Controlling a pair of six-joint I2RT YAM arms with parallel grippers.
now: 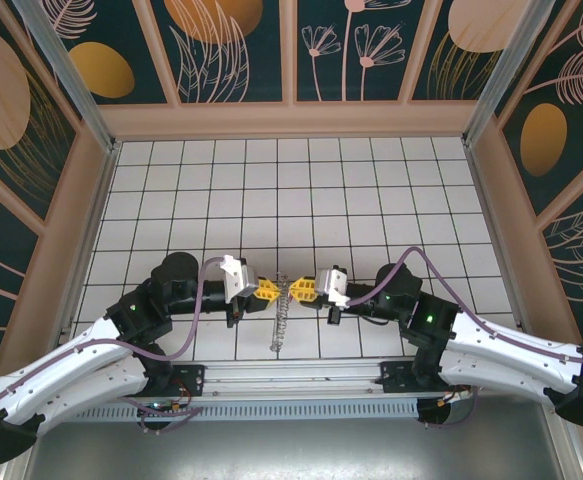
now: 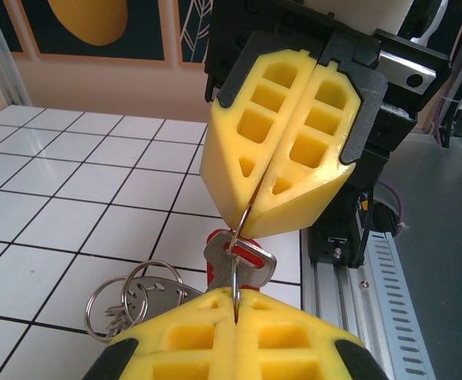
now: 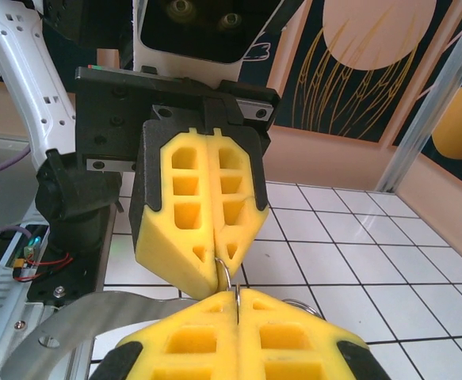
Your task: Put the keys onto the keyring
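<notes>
Jaws of the left gripper [image 1: 268, 291] and right gripper [image 1: 303, 291] face tip to tip above the white tiled bench [image 1: 371, 180], each pair clamped on the large thin grey wire hoop [image 1: 282, 318]; the tiny silver-grey key [image 2: 246, 255] sits against the wire between them, near small silver loops [image 2: 124, 305].

No text, label, brand, number or sign can be read. The keys [image 2: 246, 255], hanging just ahead of the left gripper [image 2: 236, 294] and its fingertips, show no stamping that is legible.
</notes>
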